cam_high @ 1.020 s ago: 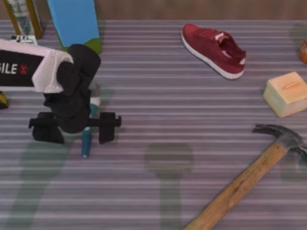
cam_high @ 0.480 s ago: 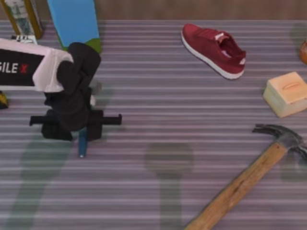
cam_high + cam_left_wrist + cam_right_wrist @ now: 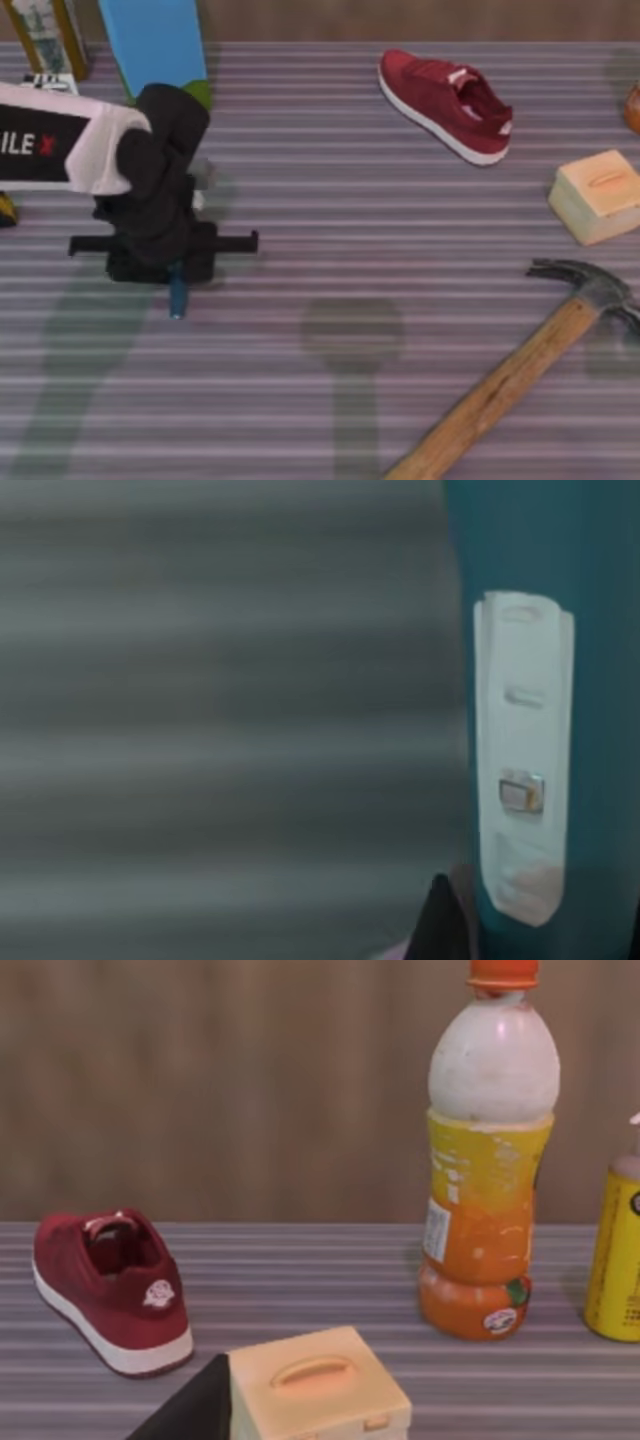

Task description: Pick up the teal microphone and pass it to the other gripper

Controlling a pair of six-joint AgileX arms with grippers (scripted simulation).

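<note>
Table-left: left end effector gripping microphone

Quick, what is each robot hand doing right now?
Left hand: closed on the teal microphone, low at the table's left.
Right hand: out of sight in every view.

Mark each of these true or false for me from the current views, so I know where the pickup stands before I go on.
1. The left end effector is over the teal microphone at the table's left side. True.
2. The red shoe lies right beside the microphone. False: it lies toward the far side, well to the right of it.
3. The hammer lies on the right half of the table. True.
4. The right end effector is holding the microphone. False: the top view does not show it at all, and its wrist view faces the shoe, a tan box and an orange bottle.
5. The microphone's white switch strip shows in the left wrist view. True.
</note>
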